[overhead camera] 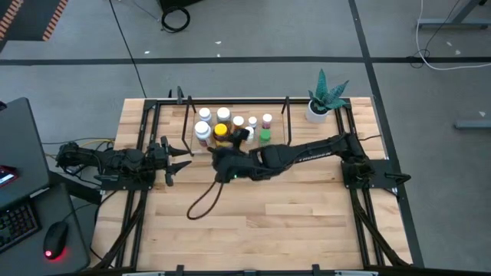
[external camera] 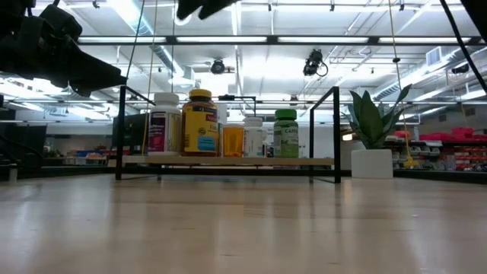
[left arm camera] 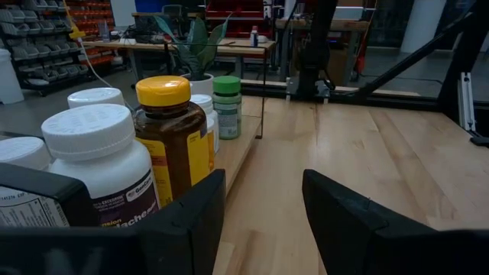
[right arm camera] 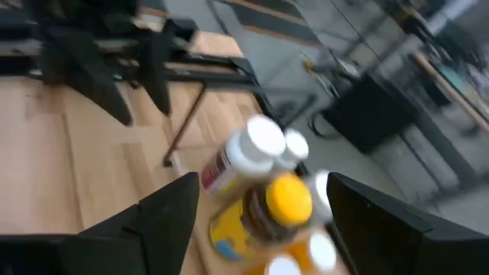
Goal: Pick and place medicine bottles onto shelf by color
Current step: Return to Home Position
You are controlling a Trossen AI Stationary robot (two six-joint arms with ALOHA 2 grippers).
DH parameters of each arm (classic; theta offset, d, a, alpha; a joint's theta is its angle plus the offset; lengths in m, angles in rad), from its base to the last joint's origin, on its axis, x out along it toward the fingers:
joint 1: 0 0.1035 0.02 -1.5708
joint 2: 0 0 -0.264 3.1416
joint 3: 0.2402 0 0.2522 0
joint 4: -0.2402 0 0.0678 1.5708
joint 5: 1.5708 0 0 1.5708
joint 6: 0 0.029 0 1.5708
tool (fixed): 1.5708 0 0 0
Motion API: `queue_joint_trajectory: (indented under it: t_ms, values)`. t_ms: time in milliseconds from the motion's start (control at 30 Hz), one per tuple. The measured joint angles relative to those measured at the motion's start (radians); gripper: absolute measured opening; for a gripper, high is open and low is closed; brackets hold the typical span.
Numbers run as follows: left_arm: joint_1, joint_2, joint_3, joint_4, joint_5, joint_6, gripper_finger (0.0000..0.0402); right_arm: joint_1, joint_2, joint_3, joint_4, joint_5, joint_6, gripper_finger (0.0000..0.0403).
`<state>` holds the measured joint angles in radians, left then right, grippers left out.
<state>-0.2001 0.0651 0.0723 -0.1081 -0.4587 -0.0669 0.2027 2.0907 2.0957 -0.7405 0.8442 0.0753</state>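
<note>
Left gripper (left arm camera: 263, 191): sits at the table's left side, near the shelf's left front corner. Its dark, blunt fingers point toward the table centre, are partly open and hold nothing. The bottles stand ahead of it and off to one side, outside the gap between the fingers.

Low shelf of thin black metal rods on a light wood base (external camera: 228, 160): stands at the table's far centre, long axis running left to right.

Medicine bottles: all are cylindrical and stand upright on the wood base, long axes vertical, caps up. In the low view, from the left:
- white plastic bottle with pink label (external camera: 163, 122)
- amber bottle with yellow cap (external camera: 202, 122)
- small translucent orange bottle (external camera: 232, 141)
- small white bottle (external camera: 255, 137)
- green bottle with green cap (external camera: 285, 133)

Right gripper (right arm camera: 260, 187): its arm reaches in from the right. It hangs over the shelf's front left part, above the yellow cap, with the fingers wide apart and empty.

White pot with a spiky green plant (external camera: 373, 156): stands right of the shelf, apart from it
</note>
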Motion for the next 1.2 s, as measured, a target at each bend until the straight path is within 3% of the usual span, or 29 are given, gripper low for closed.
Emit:
queue_joint_trajectory:
  t_ms: [133,467,667,800,1200]
  values:
    - [0.0,0.0,0.0,0.0,0.0,0.0,0.0182,-0.044,-0.009,0.04,0.005,-0.077,-0.154,0.0283]
    - [0.0,0.0,0.0,0.0,0.0,0.001,0.0188,-0.143,-0.174,0.047,-0.051,-0.315,-0.313,0.0253]
    - [0.0,0.0,0.0,0.0,0.0,0.0,0.0184,-0.222,-0.284,0.01,-0.07,-0.577,-0.36,0.0245]
    - [0.0,0.0,0.0,0.0,0.0,0.0,0.0185,-0.274,-0.364,-0.102,-0.013,-0.713,-0.378,0.0244]
    - [0.0,0.0,-0.001,0.026,0.0,0.031,0.0181,-0.317,-0.7,-0.668,0.408,-0.738,-0.384,0.0242]
